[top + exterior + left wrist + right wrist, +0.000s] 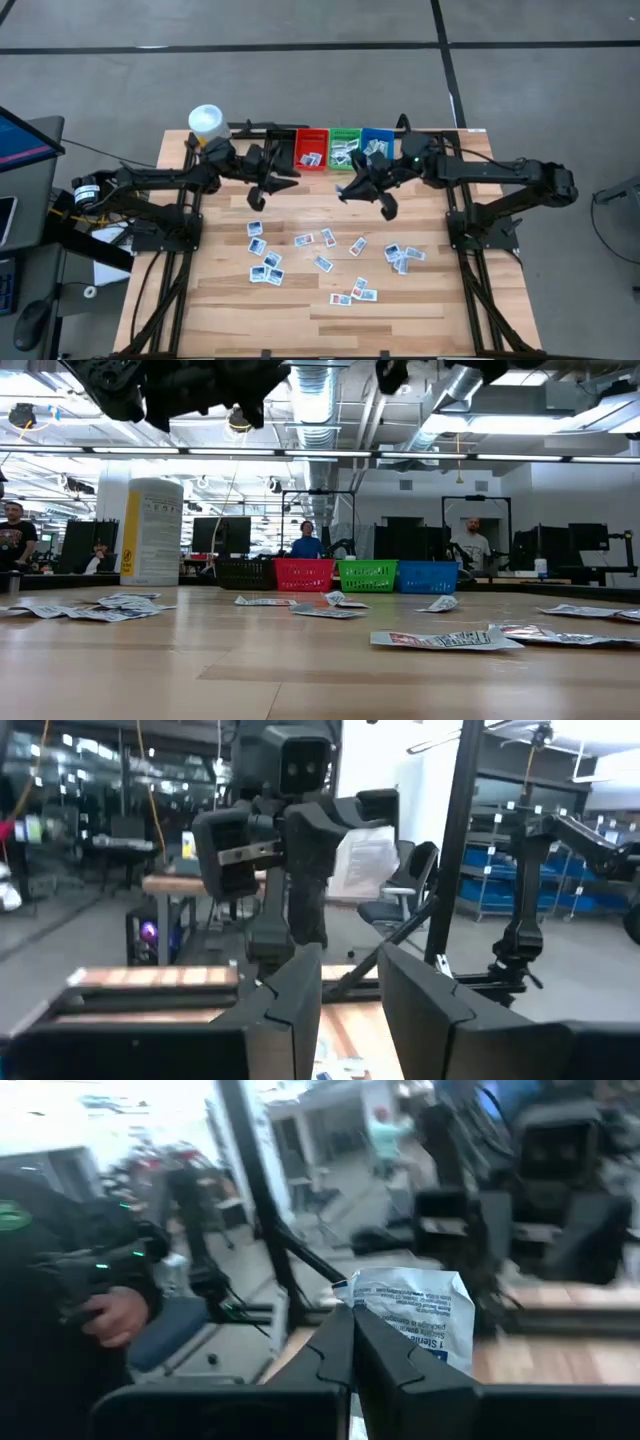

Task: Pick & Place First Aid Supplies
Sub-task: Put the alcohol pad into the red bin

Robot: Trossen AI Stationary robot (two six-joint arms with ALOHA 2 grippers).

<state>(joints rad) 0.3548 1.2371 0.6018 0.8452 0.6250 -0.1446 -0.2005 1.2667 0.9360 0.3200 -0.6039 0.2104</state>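
Note:
Several first aid supplies, small white packets (322, 262), lie flat and scattered over the wooden table (300, 320). More of them lie in the red bin (311, 148), the green bin (345, 148) and the blue bin (377, 143) at the far edge. My right gripper (352, 1320) hangs above the table near the green bin, shut on one white packet (415, 1315) with dark print. My left gripper (350, 982) hangs in front of the black bin (262, 152), open, with nothing between its fingers. The two grippers face each other. My right gripper pinches the white packet by its lower edge (385, 1320) between its two fingers. The fingers lie about level. The rest of the packet stands past the fingertips, lifted clear of the table.
A white-capped bottle (206, 122) stands at the far left corner next to the black bin. Packets lie in groups at the left (262, 255), at the right (402, 255) and toward the near side (355, 293). People (306, 542) show in the room beyond the table.

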